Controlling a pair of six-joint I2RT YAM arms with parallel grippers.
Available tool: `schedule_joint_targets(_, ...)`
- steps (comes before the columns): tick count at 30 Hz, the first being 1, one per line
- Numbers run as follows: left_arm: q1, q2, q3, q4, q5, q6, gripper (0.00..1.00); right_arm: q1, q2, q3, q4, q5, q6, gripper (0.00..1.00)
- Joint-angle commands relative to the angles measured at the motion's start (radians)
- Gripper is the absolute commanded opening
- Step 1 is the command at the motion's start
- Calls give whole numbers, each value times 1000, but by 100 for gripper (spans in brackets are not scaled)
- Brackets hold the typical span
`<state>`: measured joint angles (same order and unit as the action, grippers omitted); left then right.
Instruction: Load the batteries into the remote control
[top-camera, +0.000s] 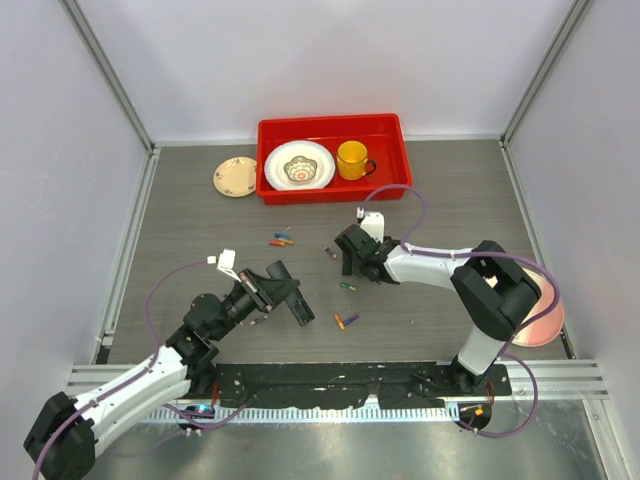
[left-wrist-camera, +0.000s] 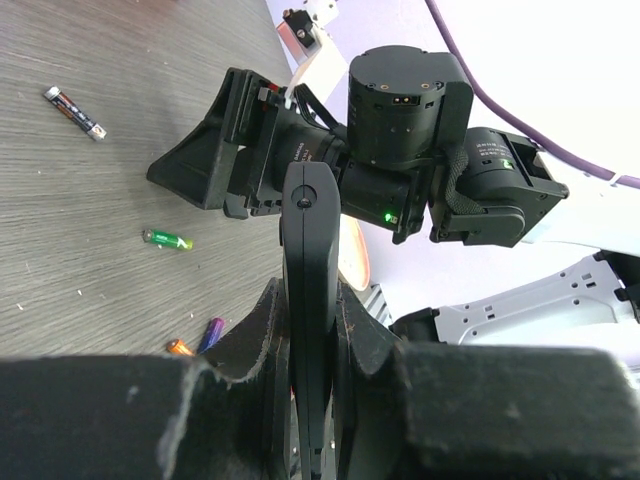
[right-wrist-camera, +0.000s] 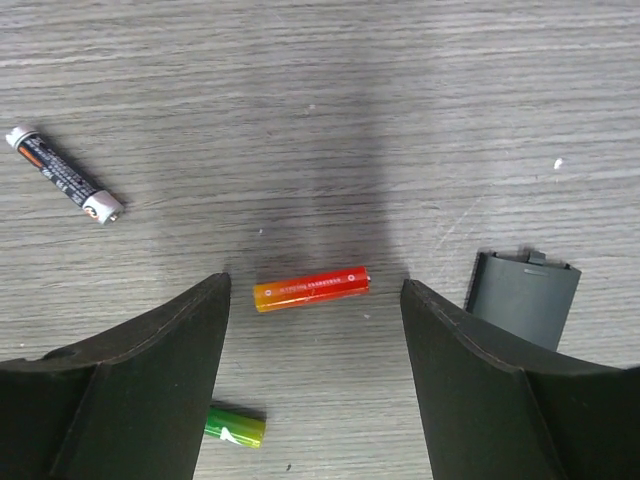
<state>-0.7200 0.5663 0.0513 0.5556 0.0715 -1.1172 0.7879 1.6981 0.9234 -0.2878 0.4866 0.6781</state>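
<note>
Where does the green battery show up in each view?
Top external: green battery, just below picture centre.
Left wrist: green battery, left of the remote control.
Right wrist: green battery, bottom left.
Shared landmark: black battery, in all three.

The remote control (left-wrist-camera: 308, 300) is plain black. The table (right-wrist-camera: 320, 80) is grey with a wood-grain pattern. On it lie more than 3 colours: the orange battery (right-wrist-camera: 311, 288) fades to red, the green battery (right-wrist-camera: 236, 427) has a lighter end, and the black battery (right-wrist-camera: 63, 187) has white ends. The tray (top-camera: 330, 123) is red, the mug (top-camera: 351, 159) is yellow, and the bowl (top-camera: 278, 160) is white with a dark pattern inside.
</note>
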Motion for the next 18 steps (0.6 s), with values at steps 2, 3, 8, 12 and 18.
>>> schedule_joint_targets(2, -4, 6, -42, 32, -6, 13, 0, -3, 24, 0, 45, -20, -60, 74)
schedule_joint_targets(3, -4, 6, -42, 33, -3, 13, 0, -3, 29, 2, 48, -23, -64, 73)
schedule_joint_targets(8, -2, -11, -44, 30, -1, 14, 0, -22, 35, -9, 61, -58, -86, 71)
schedule_joint_targets(12, -4, -17, -45, 26, -7, 17, 0, -33, 26, -32, 72, -83, -92, 68)
schedule_joint_targets(18, -4, -8, -45, 33, -1, 16, 0, -55, 28, -50, 90, -141, -117, 66)
